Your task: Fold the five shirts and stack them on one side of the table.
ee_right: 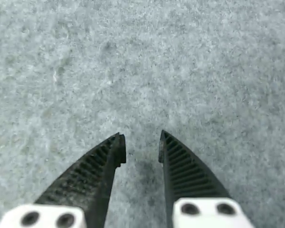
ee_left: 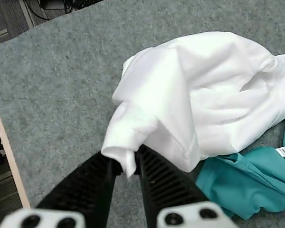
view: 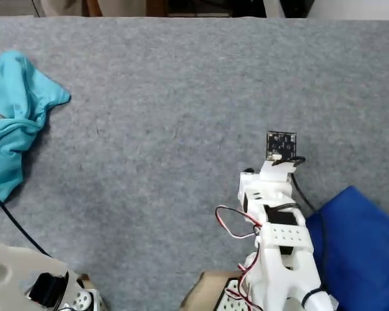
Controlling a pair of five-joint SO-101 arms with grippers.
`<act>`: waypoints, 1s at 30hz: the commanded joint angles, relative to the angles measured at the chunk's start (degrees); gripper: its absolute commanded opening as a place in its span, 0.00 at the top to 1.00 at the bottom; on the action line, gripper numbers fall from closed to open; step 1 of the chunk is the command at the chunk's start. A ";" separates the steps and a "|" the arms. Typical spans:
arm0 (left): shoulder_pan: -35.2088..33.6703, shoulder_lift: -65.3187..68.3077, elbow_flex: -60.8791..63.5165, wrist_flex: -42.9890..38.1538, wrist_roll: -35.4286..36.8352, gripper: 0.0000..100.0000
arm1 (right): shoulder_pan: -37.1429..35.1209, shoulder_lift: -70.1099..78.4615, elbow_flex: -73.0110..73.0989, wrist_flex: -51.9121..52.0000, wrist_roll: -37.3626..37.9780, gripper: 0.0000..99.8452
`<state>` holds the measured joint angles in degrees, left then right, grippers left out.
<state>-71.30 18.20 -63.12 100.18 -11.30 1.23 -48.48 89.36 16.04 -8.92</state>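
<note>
White shirt [ee_left: 204, 95]: bunched on the grey surface [view: 181, 97], touching a teal shirt [ee_left: 247, 185]. One edge fold is clamped in the left gripper [ee_left: 128, 160]. It is judged light, limp and sag-prone, and is best taken at hem or shoulders. Right gripper [ee_right: 141, 147]: held apart over bare surface, nothing gripped. Blue shirt [view: 356, 240]: laid beside the right arm.
</note>
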 commanded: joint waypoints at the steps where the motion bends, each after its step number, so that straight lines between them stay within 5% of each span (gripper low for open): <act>1: -0.97 -4.44 -1.85 0.62 -0.26 0.98 | -0.31 -0.22 0.13 -1.49 -0.44 0.88; 30: 2.64 -30.20 3.78 0.18 -4.84 0.98 | -0.31 -0.22 0.13 -1.49 -0.44 0.88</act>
<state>-68.92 -10.37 -59.43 100.26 -14.20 1.23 -48.48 89.36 15.78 -8.92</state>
